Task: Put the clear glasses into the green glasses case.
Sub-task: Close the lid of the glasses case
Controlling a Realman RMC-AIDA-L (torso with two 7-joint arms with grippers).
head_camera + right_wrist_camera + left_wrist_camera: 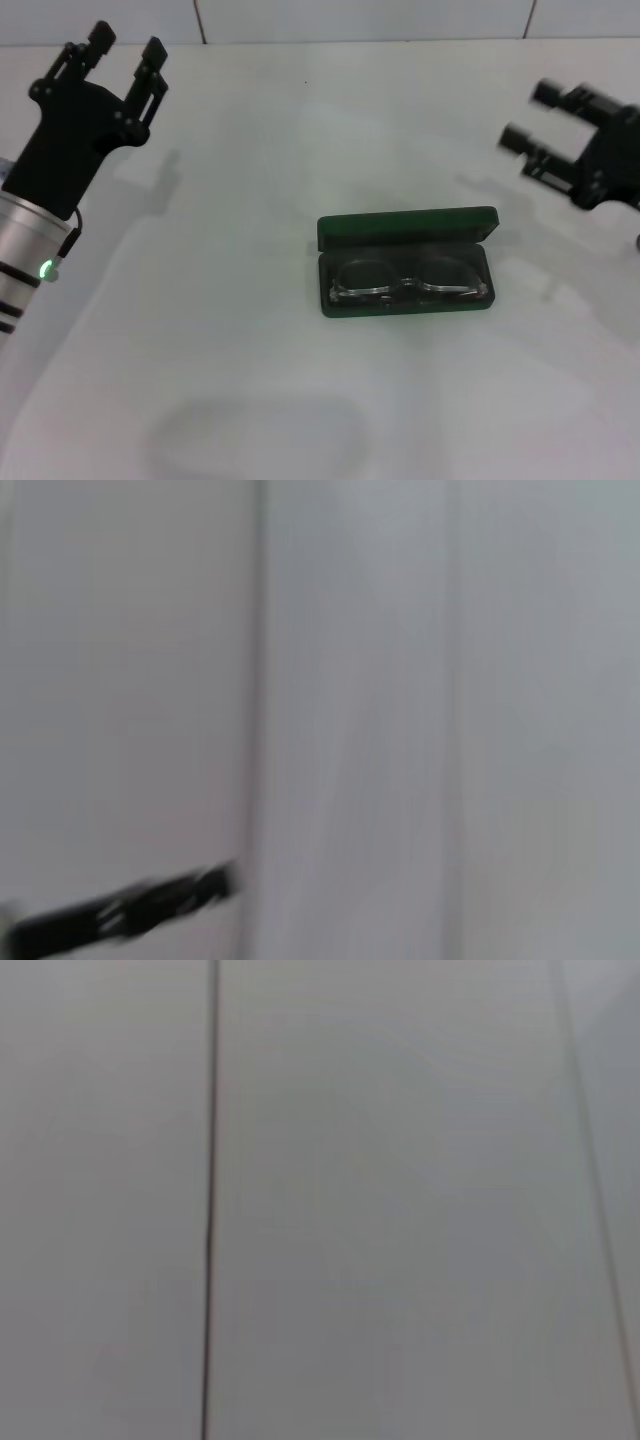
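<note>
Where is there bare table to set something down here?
Bare table lies between the left gripper and the open green glasses case, and all along its near side. The case, holding the clear glasses, is the only clutter; the right gripper hovers beyond.

Clear glasses (408, 280) sit inside the open green case (406, 262) mid-table (250, 180); left gripper (125, 50) and right gripper (528, 117) both hang open, well clear.
</note>
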